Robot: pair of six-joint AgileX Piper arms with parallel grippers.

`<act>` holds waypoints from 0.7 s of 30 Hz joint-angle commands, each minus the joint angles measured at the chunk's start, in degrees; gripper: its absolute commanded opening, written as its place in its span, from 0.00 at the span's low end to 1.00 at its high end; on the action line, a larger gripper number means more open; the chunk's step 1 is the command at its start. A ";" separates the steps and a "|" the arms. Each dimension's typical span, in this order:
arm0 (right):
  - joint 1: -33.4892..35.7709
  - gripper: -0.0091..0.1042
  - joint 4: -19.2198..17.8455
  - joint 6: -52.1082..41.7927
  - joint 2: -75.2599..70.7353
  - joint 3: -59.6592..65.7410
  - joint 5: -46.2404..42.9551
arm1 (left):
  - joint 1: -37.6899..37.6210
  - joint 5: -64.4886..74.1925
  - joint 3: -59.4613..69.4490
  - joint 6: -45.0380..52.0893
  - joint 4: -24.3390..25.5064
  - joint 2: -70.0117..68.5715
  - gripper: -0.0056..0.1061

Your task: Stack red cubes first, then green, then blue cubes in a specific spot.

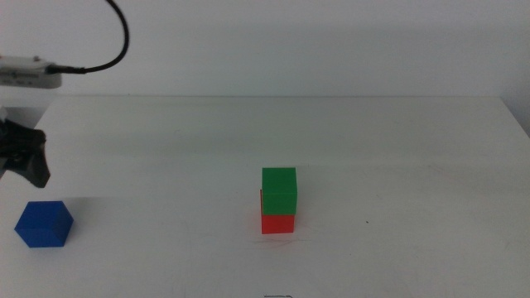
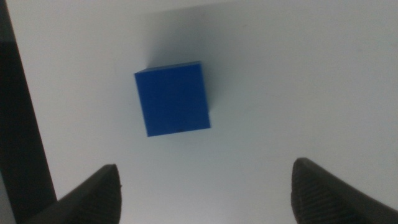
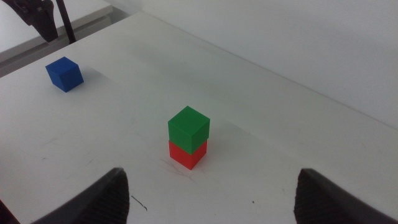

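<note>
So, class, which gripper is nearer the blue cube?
The left gripper: it hovers open just above the blue cube. The right gripper is open too, far off beyond the red-green stack.

Stack: green cube (image 1: 279, 189) sat on red cube (image 1: 277, 222), near table centre; green sat slightly askew on red.
Blue cube: the blue cube (image 1: 44, 223) rested alone on white table (image 1: 397, 165), far left, well apart from the stack.
Left gripper: the left gripper (image 1: 25, 159) was at the left edge, dark, above and just behind the blue cube, not touching it.
Cable: black cable (image 1: 116, 41) looped above the arm at upper left.
</note>
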 commanded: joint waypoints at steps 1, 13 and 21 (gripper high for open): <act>-0.39 0.68 0.16 -0.67 0.30 -1.46 -3.54 | 1.97 -0.92 -1.89 1.60 -2.19 -0.27 0.89; -0.39 0.68 0.09 -0.67 0.30 -1.46 -3.54 | 2.68 -3.73 -1.89 2.85 -2.02 8.96 0.89; -0.39 0.68 0.09 -0.67 0.30 -1.46 -3.54 | 2.68 -6.03 -1.89 2.85 -1.79 13.15 0.89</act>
